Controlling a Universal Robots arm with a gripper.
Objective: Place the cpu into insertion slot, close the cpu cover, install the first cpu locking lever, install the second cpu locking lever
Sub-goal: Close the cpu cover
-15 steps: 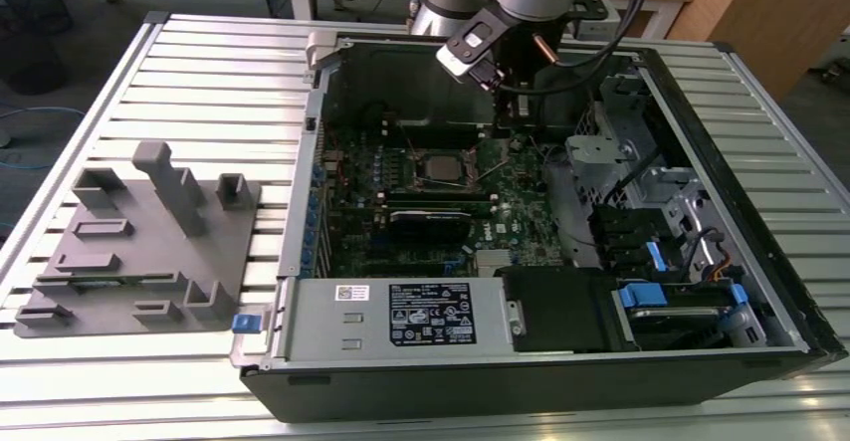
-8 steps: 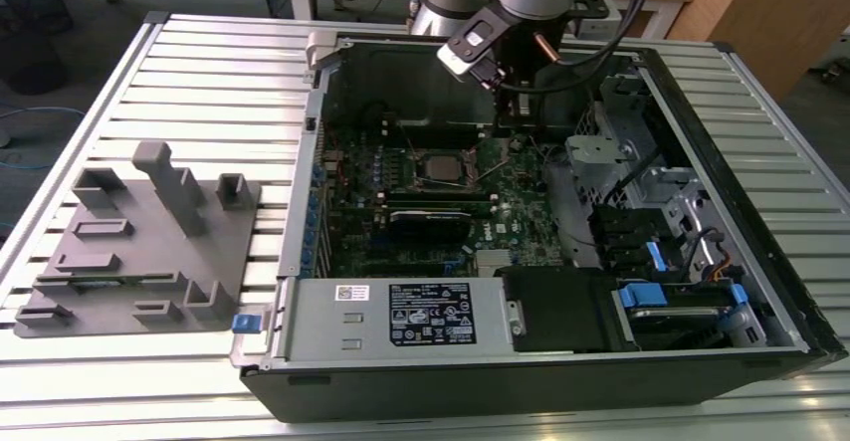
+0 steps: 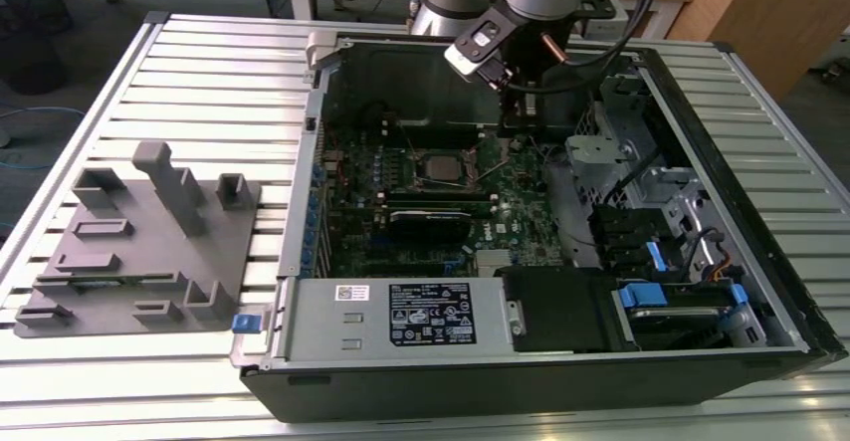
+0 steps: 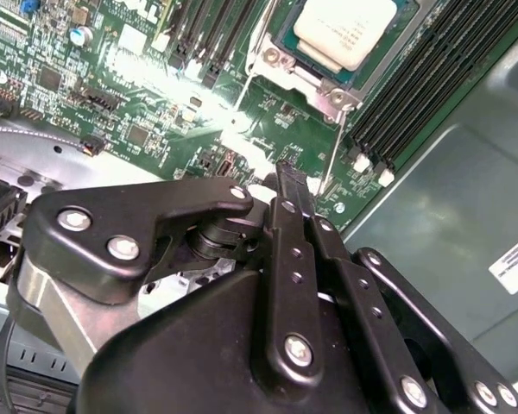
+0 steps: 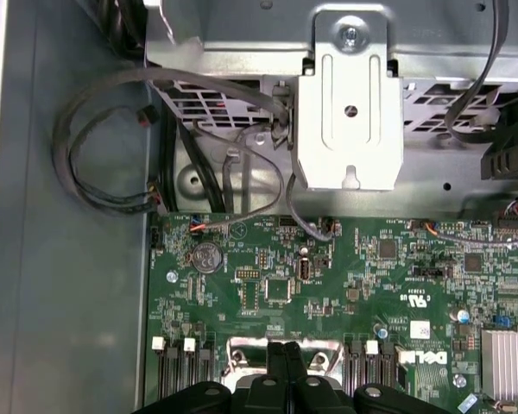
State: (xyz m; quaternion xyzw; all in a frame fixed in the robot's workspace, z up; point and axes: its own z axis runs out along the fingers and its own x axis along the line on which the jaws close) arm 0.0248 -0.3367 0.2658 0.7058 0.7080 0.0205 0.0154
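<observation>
Gripper (image 4: 287, 172): clenched, empty, over board beside slot (image 4: 273, 57). Cpu (image 4: 345, 30): seated. Cover (image 4: 335, 95): seemingly down. Levers (image 4: 332, 151): apparently unlatched; both outstanding.

The exterior view looks down from high up and a little way off, so the whole open computer case (image 3: 531, 386) on the counter (image 3: 199, 73) fits in. Both wrist views sit just behind the gripper (image 4: 290, 172), much nearer. The second wrist view looks slanting past it to the cpu (image 4: 345, 30). The first wrist view looks straight down. All three see the green board (image 3: 352, 212).
</observation>
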